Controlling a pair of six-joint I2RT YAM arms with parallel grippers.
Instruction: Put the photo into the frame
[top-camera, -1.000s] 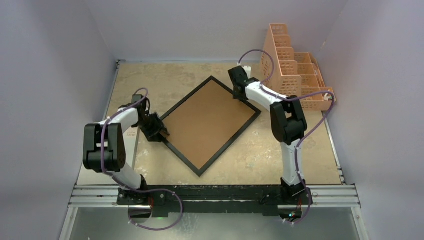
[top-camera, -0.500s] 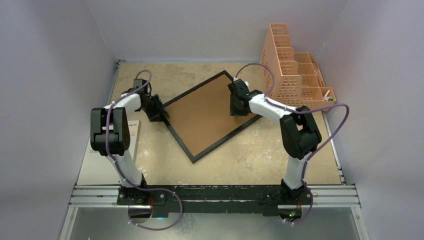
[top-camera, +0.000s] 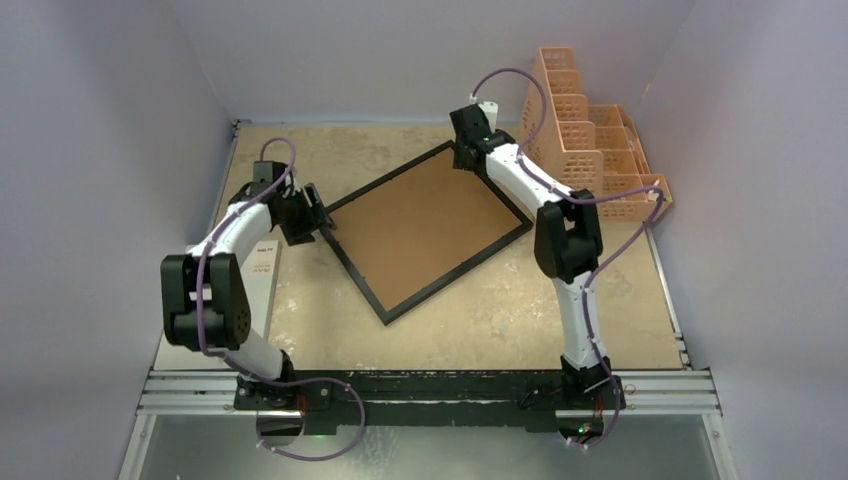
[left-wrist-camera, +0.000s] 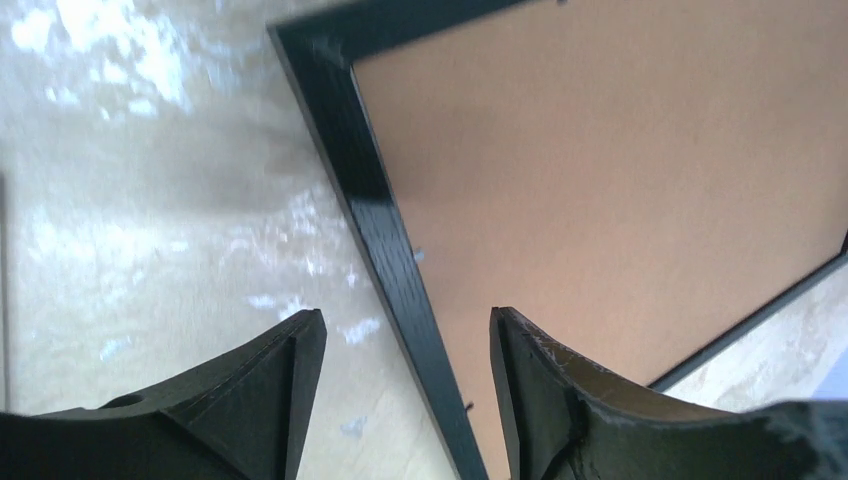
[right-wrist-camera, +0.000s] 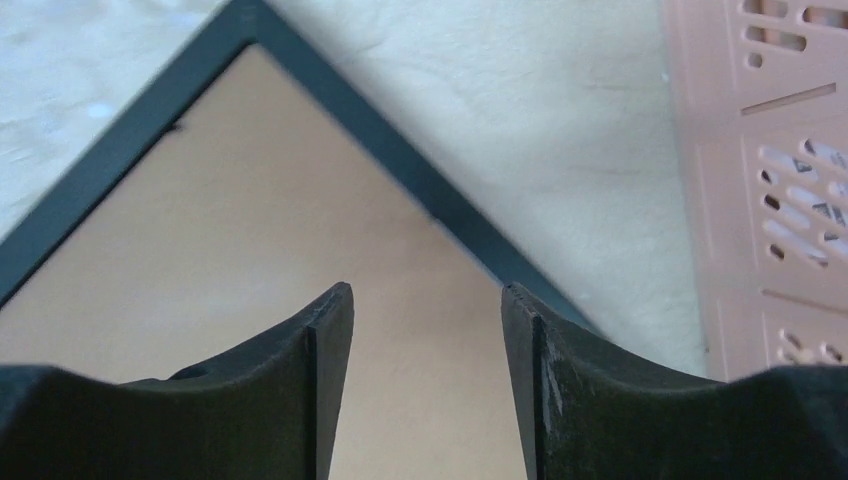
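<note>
Frame (top-camera: 425, 228): a thin black rectangular rim around a plain brown board.
Side up: the brown back faced up at me; I could not see the glass side.
Pose: it lay flat on the table (top-camera: 520, 310), turned diagonally, with a corner each pointing far, right, near and left.
Place: mid-table, a little toward the far side.
Left corner: in my left wrist view the glossy black rail (left-wrist-camera: 380, 200) met its neighbour squarely at the corner.
Far corner: in my right wrist view the rail (right-wrist-camera: 400, 150) came to a clean point.
Board: it sat inside the rim on every side I saw.
</note>
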